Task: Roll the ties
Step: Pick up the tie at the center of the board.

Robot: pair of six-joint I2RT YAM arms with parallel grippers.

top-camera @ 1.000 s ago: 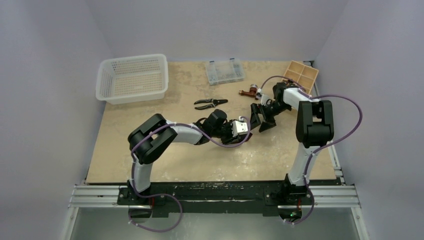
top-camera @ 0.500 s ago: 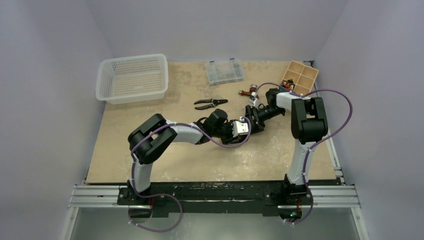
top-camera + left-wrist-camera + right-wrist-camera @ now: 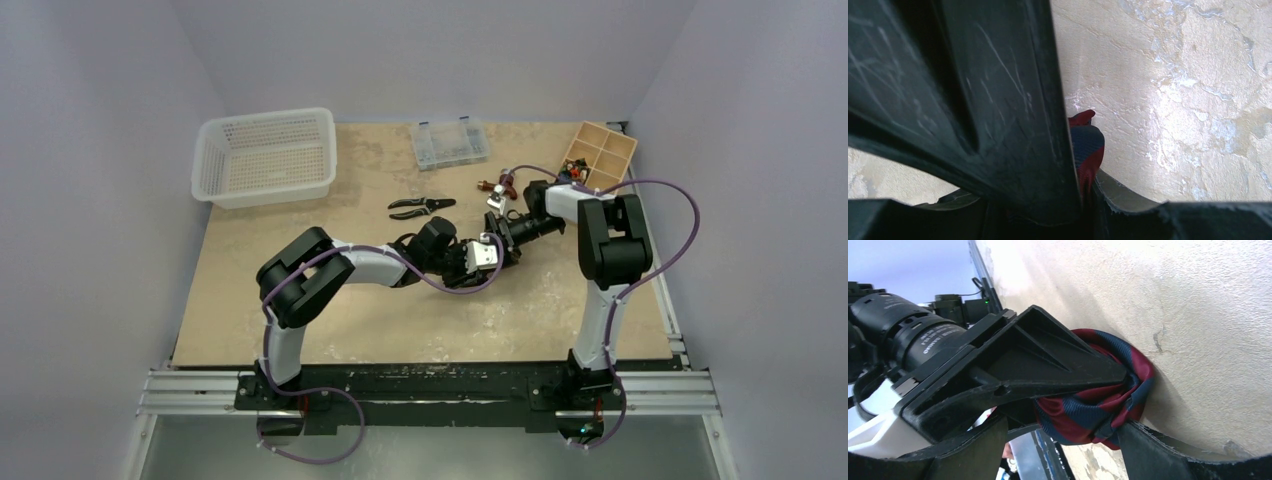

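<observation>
**Rolled tie clamped in the left gripper, just right of table centre**

At the far left corner of the table stands a white mesh basket. To its right, towards the middle, black-handled pliers lie on the bare top. Farther back sits a clear compartment case.

The left arm reaches rightward across the middle of the table. The left gripper meets the right gripper just right of centre. The tie, striped dark red and navy, is wound into a tight roll there, against the tabletop.

In the right wrist view one black finger of the left gripper lies across the roll and presses into it, so the left gripper is clenched on the tie. In the left wrist view only a small red and navy edge of the tie peeks out beside that finger.

The right gripper is released. Its two fingers stand wide apart on either side of the roll, and the one at the right of its own view just touches the fabric.

Just behind the grippers lies a small reddish-brown item, too small to identify. At the far right corner sits a wooden compartment tray.
</observation>
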